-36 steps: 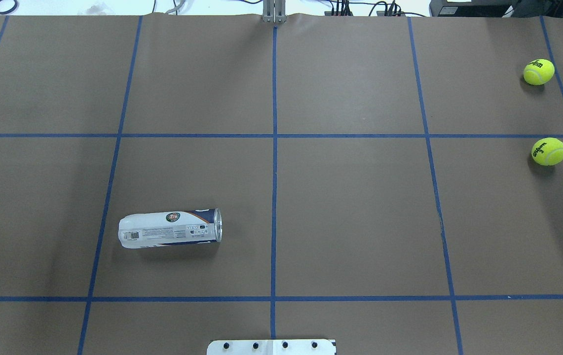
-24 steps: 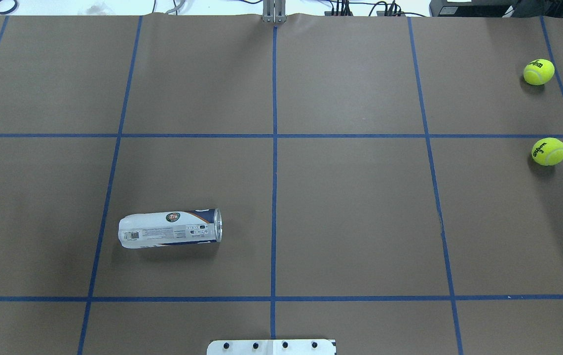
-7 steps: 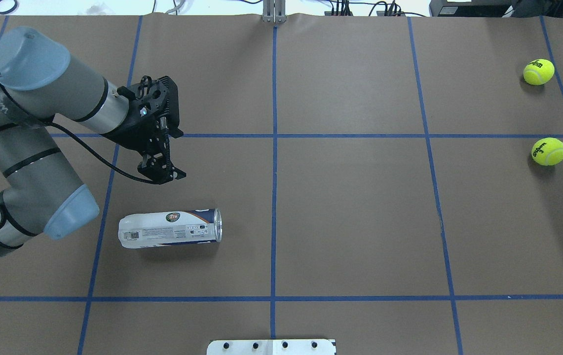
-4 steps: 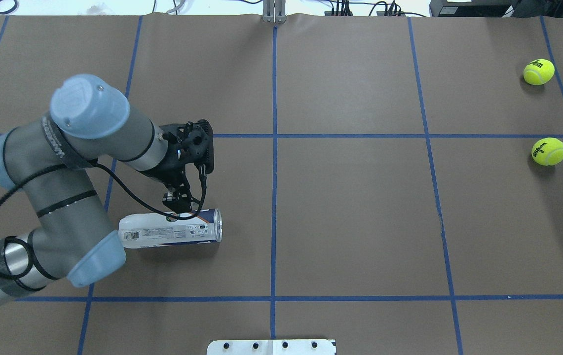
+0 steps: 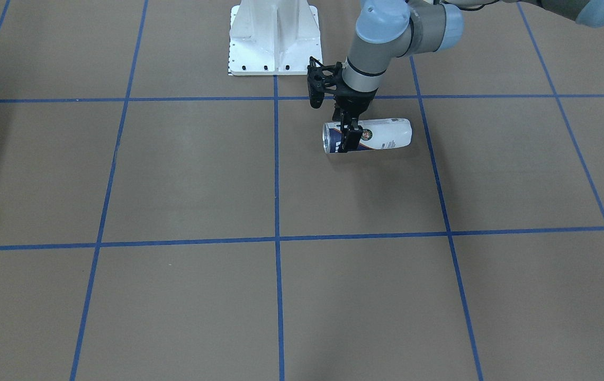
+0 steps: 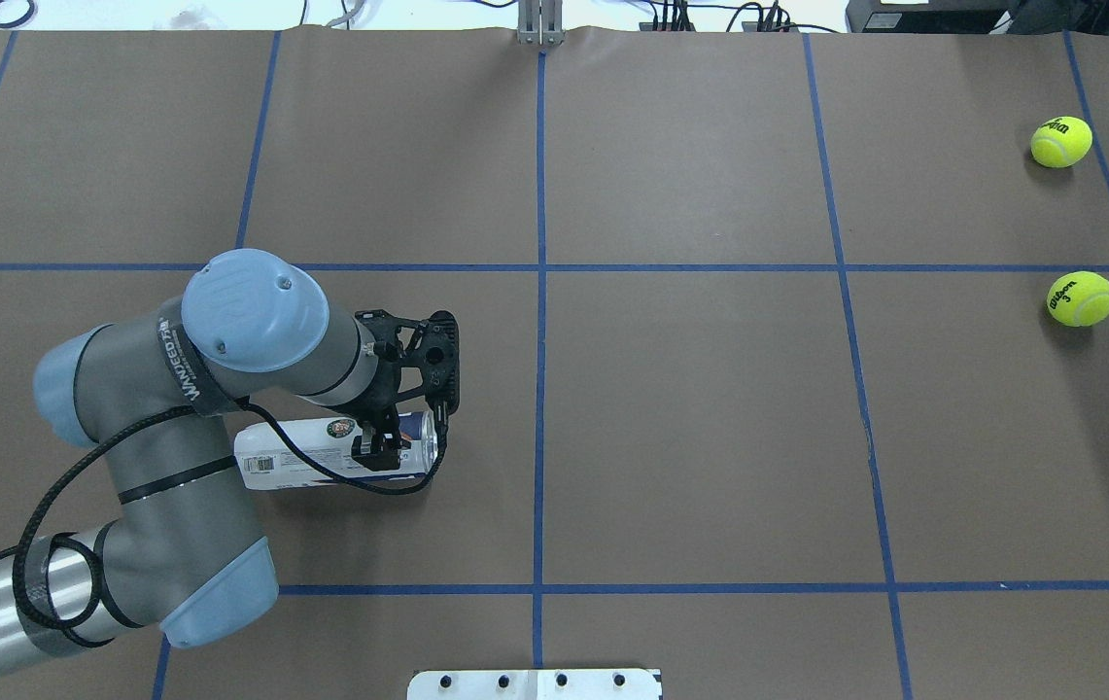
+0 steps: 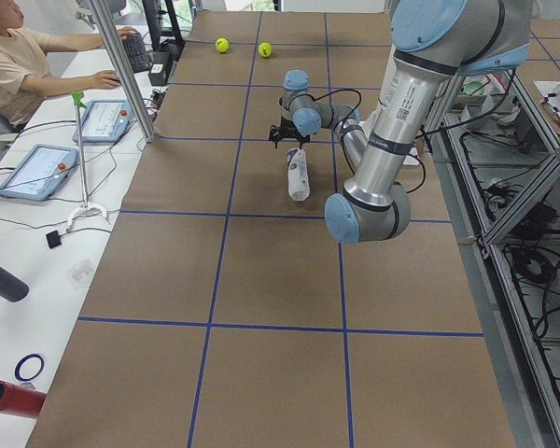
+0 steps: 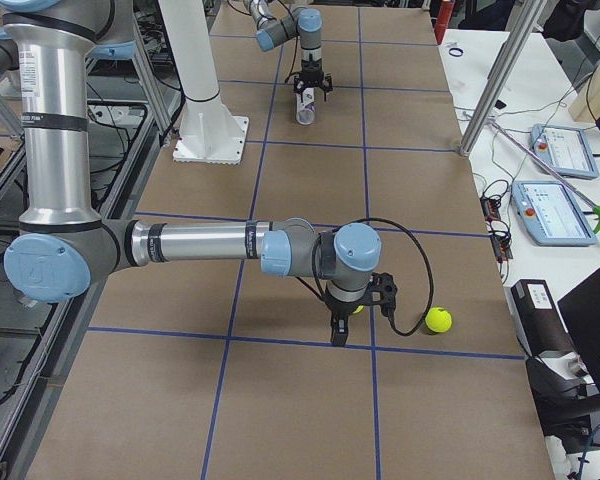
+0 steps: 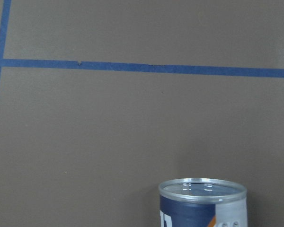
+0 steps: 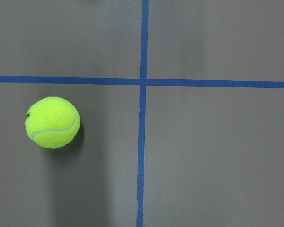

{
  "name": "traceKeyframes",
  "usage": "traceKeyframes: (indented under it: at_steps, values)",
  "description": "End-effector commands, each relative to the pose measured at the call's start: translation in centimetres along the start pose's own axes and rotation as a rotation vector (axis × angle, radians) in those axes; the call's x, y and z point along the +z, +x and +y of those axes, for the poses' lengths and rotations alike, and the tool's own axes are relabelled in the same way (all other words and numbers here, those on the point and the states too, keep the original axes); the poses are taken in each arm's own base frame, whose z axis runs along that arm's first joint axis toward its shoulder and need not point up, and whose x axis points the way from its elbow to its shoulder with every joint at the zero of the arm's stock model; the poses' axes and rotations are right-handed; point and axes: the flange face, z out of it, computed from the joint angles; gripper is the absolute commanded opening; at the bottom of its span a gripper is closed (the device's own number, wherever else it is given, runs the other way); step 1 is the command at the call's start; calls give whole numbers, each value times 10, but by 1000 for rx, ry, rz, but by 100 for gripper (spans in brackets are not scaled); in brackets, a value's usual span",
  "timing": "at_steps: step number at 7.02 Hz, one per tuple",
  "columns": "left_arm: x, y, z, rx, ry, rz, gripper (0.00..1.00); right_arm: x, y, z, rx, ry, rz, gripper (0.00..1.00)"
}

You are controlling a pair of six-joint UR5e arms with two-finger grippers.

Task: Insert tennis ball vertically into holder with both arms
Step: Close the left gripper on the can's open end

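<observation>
The step in hand is picking up the can (image 5: 386, 135), which lies on its side on the robot's left: the left gripper (image 5: 349, 139) straddles it near the rim, open and not clamped, and next must grip and upend it, while the right gripper (image 8: 337, 335), likewise open, hangs near a ball (image 10: 52, 122).

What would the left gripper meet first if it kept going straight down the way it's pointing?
The holder, lying on its side on the table: the left gripper points down at its metal-rim end. Whether they already touch is unclear.
</observation>
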Motion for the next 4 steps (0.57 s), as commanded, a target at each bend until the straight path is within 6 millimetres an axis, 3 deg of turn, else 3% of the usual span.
traceKeyframes:
  at_steps: [1, 3, 4]
  values:
    - [6, 8, -2, 0, -6, 11, 98, 1, 1, 1, 1, -3, 0, 100]
    - [9, 7, 0, -4, -12, 12, 98, 1, 1, 1, 1, -3, 0, 100]
    - [18, 18, -4, 2, -17, 31, 98, 1, 0, 0, 0, -2, 0, 100]
